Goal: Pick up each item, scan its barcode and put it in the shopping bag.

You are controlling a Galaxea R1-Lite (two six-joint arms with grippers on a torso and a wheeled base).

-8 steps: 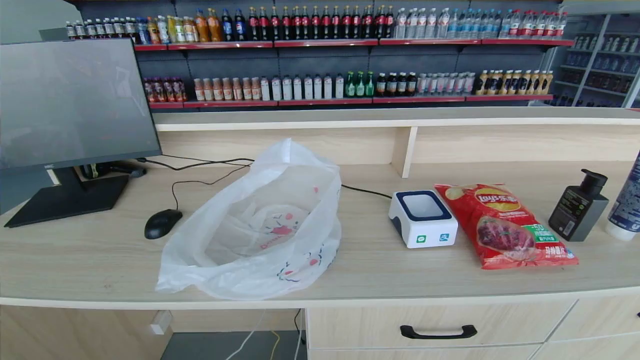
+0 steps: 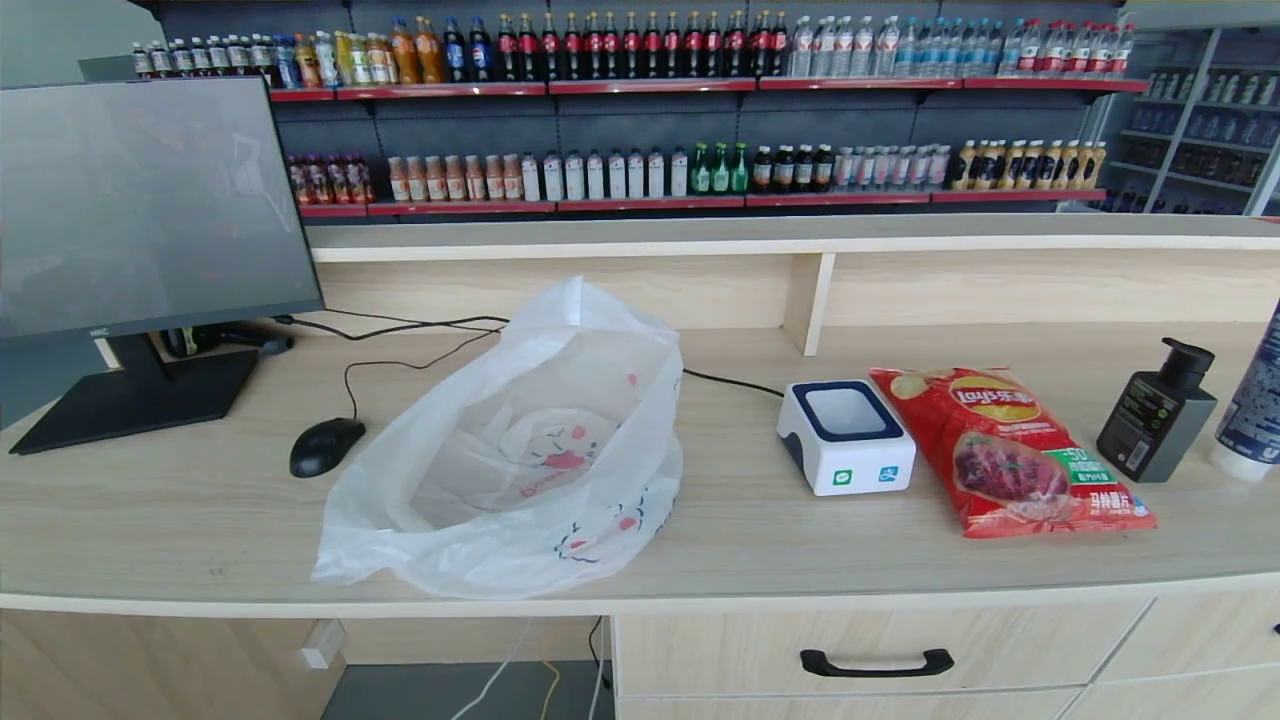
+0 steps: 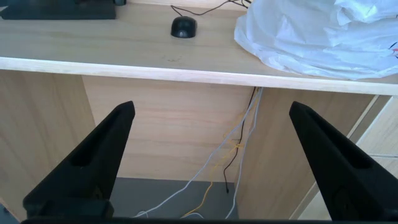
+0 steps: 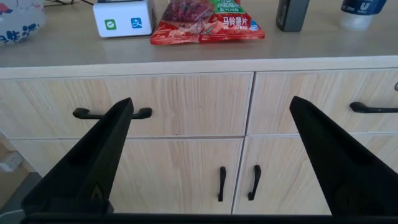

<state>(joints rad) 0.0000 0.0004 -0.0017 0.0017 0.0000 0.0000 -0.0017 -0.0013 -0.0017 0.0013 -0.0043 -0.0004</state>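
A white plastic shopping bag (image 2: 520, 460) lies open on the wooden counter (image 2: 200, 520), left of centre. To its right stands the white and blue barcode scanner (image 2: 845, 435). A red bag of chips (image 2: 1005, 450) lies flat beside the scanner, then a dark pump bottle (image 2: 1155, 412) and a white and blue bottle (image 2: 1250, 410) at the right edge. My left gripper (image 3: 208, 162) is open, just above counter height, short of the front edge, facing the mouse and the left of the shopping bag (image 3: 323, 34). My right gripper (image 4: 211, 158) is open, low in front of the drawers, facing the scanner (image 4: 123, 15) and chips (image 4: 205, 22).
A monitor (image 2: 140, 220) on a black stand occupies the counter's left end, with a black mouse (image 2: 325, 446) and its cable near the bag. A raised wooden ledge (image 2: 800, 240) backs the counter. Drawers with black handles (image 4: 112, 113) sit under it; cables (image 3: 239, 149) hang below.
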